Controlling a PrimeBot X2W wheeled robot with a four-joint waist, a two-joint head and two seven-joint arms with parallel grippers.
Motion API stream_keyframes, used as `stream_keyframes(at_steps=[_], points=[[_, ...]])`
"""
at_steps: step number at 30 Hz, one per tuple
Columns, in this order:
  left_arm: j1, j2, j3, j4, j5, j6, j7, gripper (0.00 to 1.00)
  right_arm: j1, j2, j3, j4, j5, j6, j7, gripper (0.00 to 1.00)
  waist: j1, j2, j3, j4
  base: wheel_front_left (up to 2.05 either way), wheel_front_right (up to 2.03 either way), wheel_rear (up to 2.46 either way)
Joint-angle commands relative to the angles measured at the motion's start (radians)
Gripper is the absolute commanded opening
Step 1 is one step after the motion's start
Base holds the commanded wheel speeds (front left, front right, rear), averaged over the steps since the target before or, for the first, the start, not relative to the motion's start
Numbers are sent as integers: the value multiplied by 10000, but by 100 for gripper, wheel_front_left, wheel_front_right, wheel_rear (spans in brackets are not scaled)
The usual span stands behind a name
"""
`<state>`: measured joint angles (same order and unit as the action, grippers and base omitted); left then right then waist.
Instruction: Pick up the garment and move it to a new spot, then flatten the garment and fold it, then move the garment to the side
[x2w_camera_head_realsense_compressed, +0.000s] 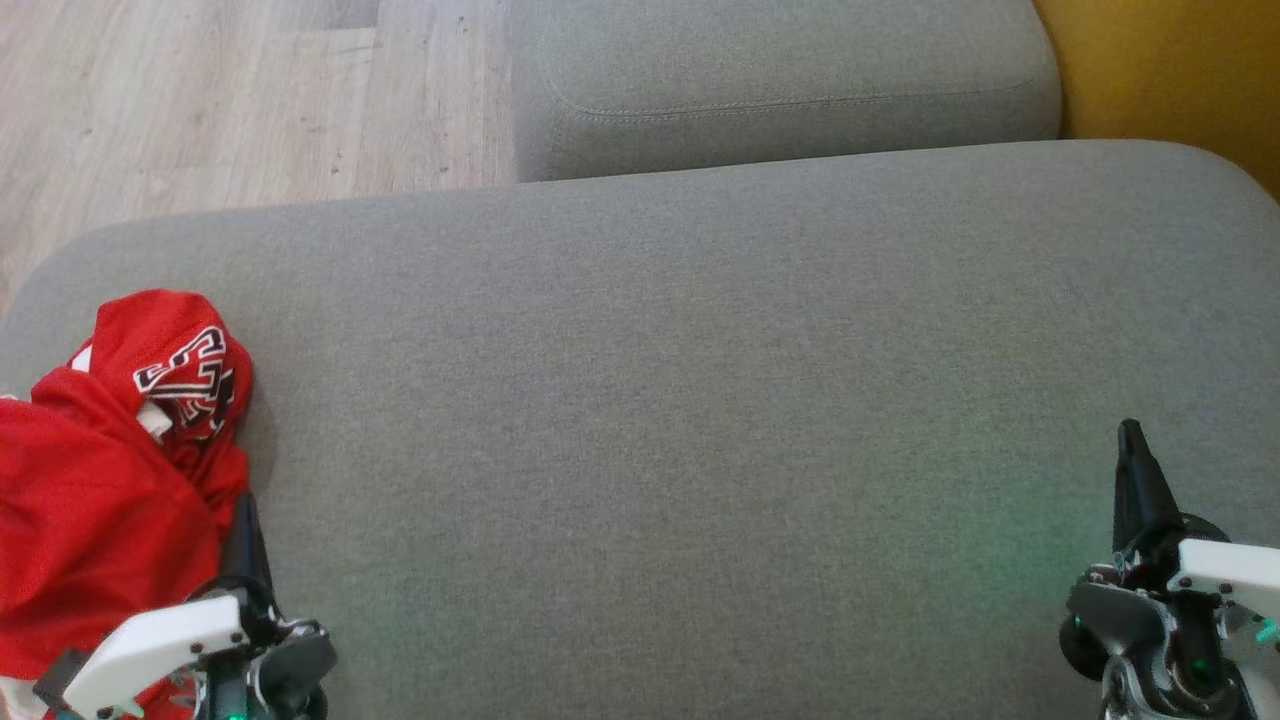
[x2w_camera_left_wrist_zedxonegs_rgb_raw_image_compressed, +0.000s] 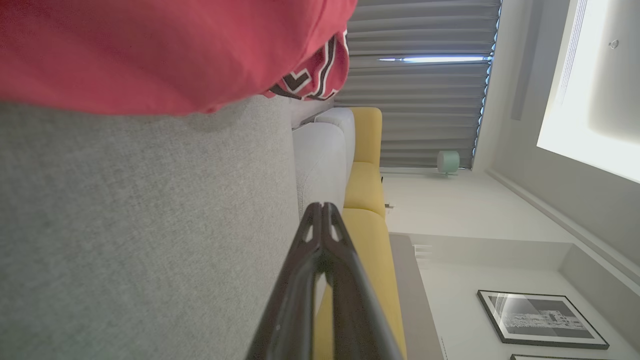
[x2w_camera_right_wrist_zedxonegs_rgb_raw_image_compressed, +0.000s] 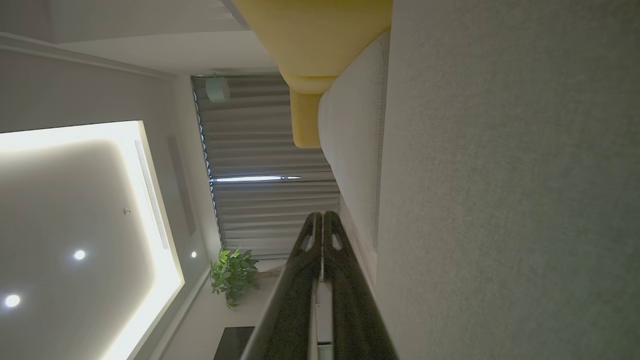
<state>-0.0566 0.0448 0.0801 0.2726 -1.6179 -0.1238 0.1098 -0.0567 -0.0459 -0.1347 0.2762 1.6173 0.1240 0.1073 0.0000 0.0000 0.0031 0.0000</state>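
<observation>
Red jersey (x2w_camera_head_realsense_compressed: 100, 490) bunched at the left edge of the grey sofa cushion (x2w_camera_head_realsense_compressed: 700, 400)
The left end effector (x2w_camera_head_realsense_compressed: 243, 508) sits just beside the crumpled jersey (black-and-white lettering on top), fingers pressed together and holding nothing; the right end effector (x2w_camera_head_realsense_compressed: 1131, 432) is well apart, at the cushion's right side, fingers likewise pressed together

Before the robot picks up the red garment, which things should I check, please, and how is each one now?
1. Red garment beside the left end effector: ok.
2. This left end effector open for grasping: not ok, fingers shut, empty.
3. The right end effector free: ok, shut on nothing.
4. Bare space on the grey cushion for a new spot: ok.
5. Whole garment on the cushion: cannot tell, it passes the head view's left edge.
</observation>
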Motion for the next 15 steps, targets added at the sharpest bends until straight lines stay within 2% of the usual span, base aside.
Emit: stream_keyframes(at_steps=[1, 2, 3, 4, 15], points=[[6, -4, -8, 30, -2, 8, -2, 100, 4, 2, 7, 30, 3, -2, -1, 100, 0, 0, 0, 0, 0, 0, 0], [40, -4, -25, 152, 1, 8, -6, 100, 42, 6, 18, 150, 3, -6, -2, 100, 0, 0, 0, 0, 0, 0, 0], [111, -15, -35, 298, 0, 8, -10, 0, 127, 19, 24, 294, 3, -11, -4, 0, 0, 0, 0, 0, 0, 0, 0], [220, -27, -47, 459, 0, 8, -11, 100, 243, 32, 30, 461, 3, -11, -5, 100, 0, 0, 0, 0, 0, 0, 0], [382, -31, -189, 343, 566, 23, -288, 100, 377, 35, 364, 472, -292, -5, -283, 100, 0, 0, -133, -3, 0, 0, 0]])
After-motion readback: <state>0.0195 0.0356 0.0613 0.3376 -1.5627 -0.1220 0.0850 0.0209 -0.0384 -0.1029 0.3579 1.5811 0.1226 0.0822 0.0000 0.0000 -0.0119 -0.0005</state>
